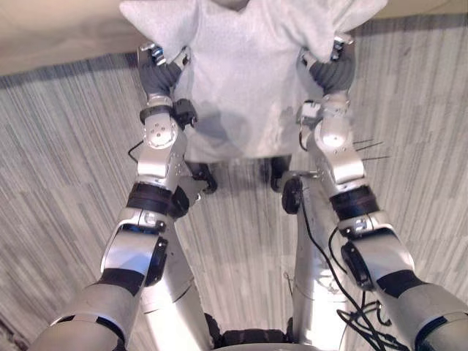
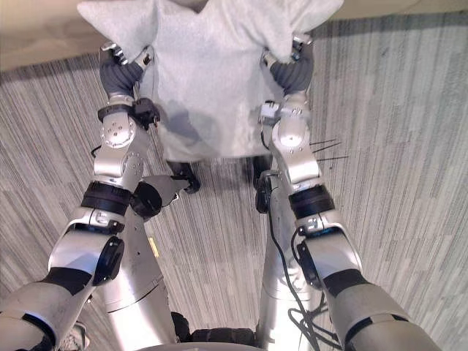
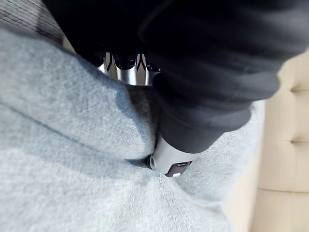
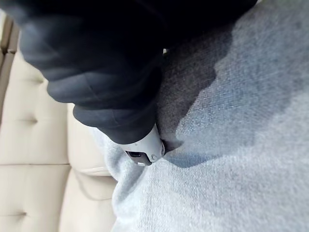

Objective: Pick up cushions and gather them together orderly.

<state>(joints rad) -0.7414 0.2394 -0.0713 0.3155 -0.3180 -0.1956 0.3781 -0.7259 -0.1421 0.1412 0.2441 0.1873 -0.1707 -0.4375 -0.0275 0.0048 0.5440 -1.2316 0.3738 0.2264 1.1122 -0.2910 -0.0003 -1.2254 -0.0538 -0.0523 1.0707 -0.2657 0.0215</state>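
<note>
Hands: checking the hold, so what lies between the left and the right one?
The grey cushion, gripped at either side by the left hand and right hand; the left eye view shows it.

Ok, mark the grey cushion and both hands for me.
grey cushion (image 1: 245, 88), left eye view, middle of its front face.
left hand (image 1: 156, 72), left eye view, its dark ribbed back.
right hand (image 1: 333, 72), left eye view, its dark ribbed back.
</note>
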